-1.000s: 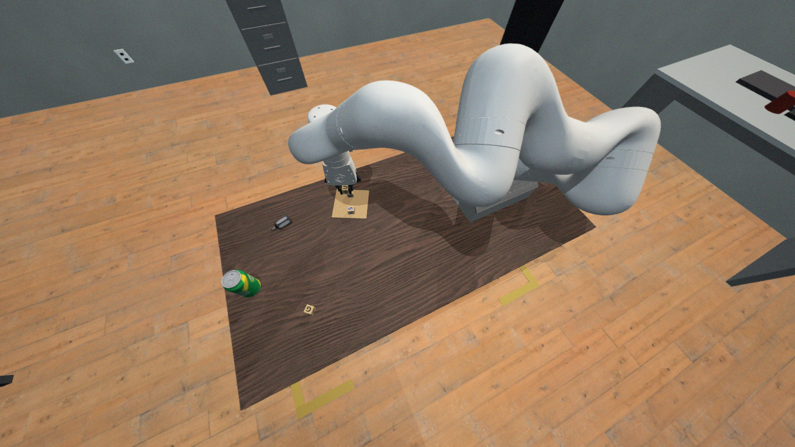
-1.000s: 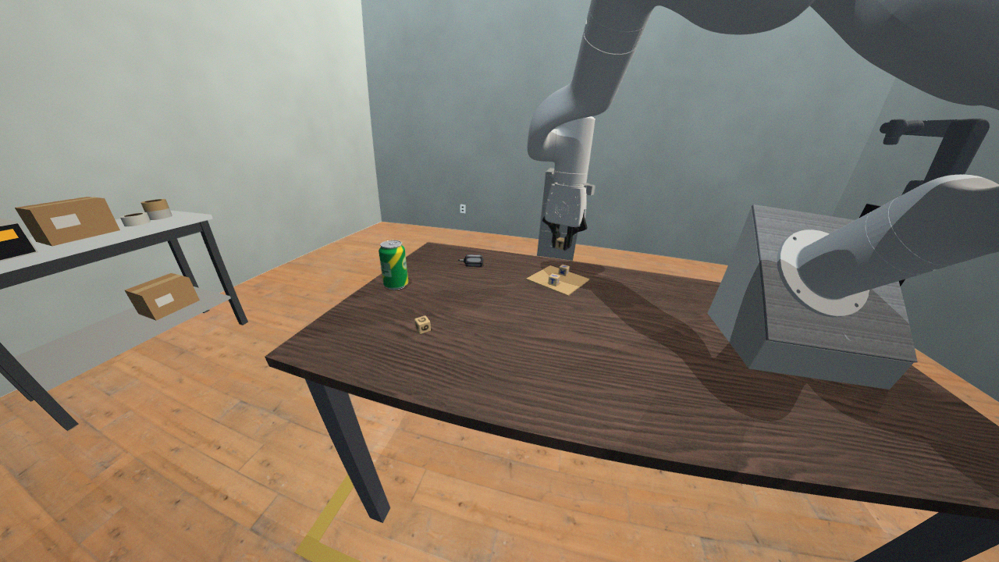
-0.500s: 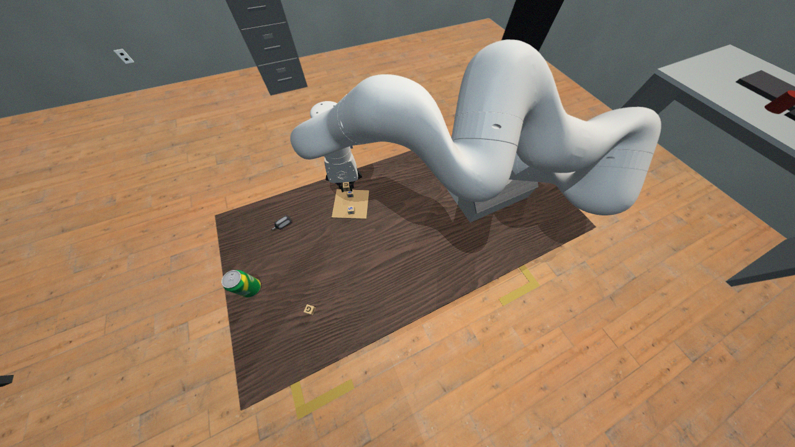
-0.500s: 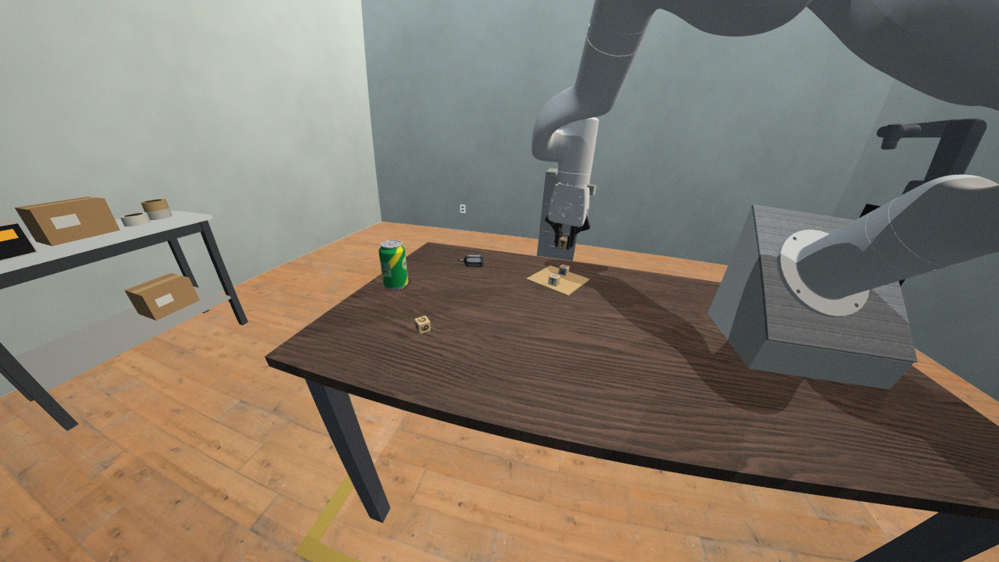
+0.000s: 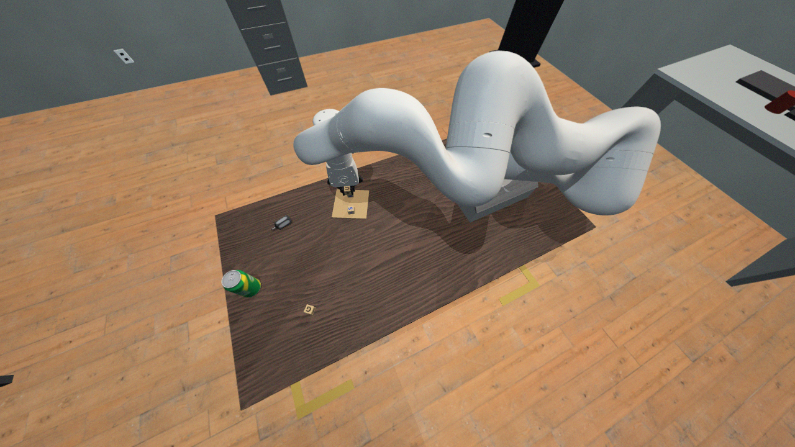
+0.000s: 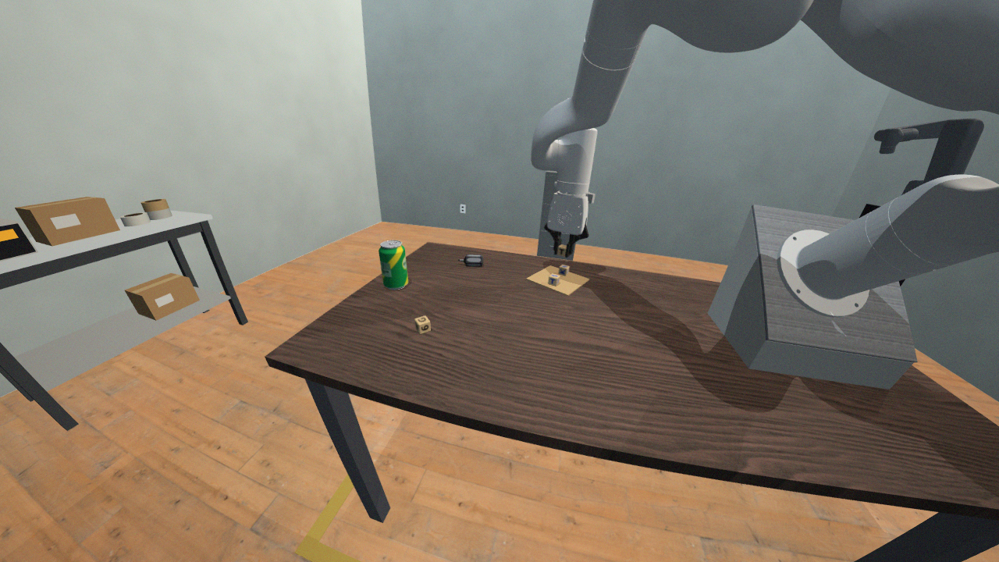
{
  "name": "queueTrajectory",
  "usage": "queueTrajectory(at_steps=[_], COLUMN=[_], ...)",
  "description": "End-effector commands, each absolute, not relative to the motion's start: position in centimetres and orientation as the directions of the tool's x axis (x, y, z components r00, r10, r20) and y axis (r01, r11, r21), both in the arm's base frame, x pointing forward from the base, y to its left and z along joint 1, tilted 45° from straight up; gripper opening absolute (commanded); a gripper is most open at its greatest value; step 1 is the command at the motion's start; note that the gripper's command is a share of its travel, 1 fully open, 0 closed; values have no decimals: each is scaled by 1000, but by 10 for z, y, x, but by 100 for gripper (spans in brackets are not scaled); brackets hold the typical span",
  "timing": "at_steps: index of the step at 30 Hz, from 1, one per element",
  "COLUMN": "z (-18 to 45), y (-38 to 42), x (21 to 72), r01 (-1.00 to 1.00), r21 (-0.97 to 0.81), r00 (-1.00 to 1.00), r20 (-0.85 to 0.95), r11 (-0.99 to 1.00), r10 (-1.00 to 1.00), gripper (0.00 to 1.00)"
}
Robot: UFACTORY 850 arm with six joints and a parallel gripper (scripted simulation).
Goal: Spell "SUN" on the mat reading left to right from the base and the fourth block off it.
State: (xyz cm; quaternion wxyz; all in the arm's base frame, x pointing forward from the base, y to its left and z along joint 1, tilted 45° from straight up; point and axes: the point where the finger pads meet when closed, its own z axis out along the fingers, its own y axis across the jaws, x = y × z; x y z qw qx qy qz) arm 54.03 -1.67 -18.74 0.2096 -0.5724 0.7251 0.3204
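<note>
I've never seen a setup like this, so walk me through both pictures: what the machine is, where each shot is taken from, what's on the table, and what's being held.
The white curving shape is a single robot arm, bolted to a grey pedestal on a dark wooden table. One picture looks down from above; the other looks across from the table's side.

At the arm's end is its tool, two fingers shut on a small letter block, held just above a tan mat. Two more blocks already sit on the mat: one with an S on top, and another behind it. A fourth, the G block, lies off the mat near the table's front.

Also on the table: a green soda can and a small dark object.
</note>
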Motion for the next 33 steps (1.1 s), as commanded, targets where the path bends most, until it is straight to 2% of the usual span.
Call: queueTrajectory(at_steps=[1, 12, 33], z=[-201, -233, -239], y=[-4, 28, 34], x=[540, 538, 537], r01=[-965, -965, -965], r21=[223, 223, 223], r00=[-256, -256, -256], r20=[-671, -671, -671], r11=[140, 140, 140], r10=[-696, -696, -696], gripper=[23, 23, 23])
